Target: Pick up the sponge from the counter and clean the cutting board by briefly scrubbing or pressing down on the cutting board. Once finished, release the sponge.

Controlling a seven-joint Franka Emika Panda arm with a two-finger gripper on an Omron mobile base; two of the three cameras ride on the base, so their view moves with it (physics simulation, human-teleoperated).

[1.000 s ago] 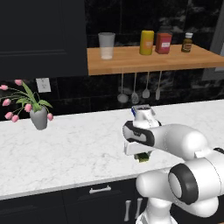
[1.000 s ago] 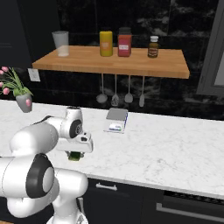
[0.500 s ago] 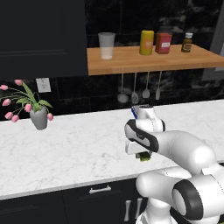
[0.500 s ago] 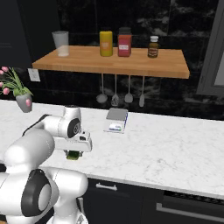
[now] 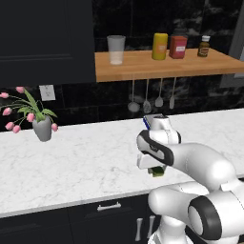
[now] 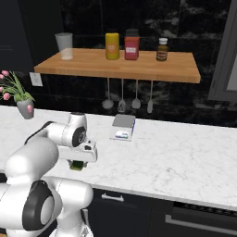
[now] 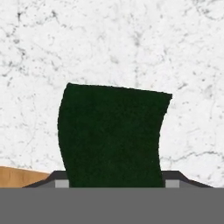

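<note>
One gripper (image 5: 157, 170) has drifted slightly left, fingers clamped on the sponge (image 7: 113, 135), held low over the veined white marble counter (image 5: 86, 162). Its dark green scrub face bows; a wooden corner (image 7: 17, 177) shows.

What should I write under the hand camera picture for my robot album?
The pincer holds the dark green sponge above the white marble counter.
</note>
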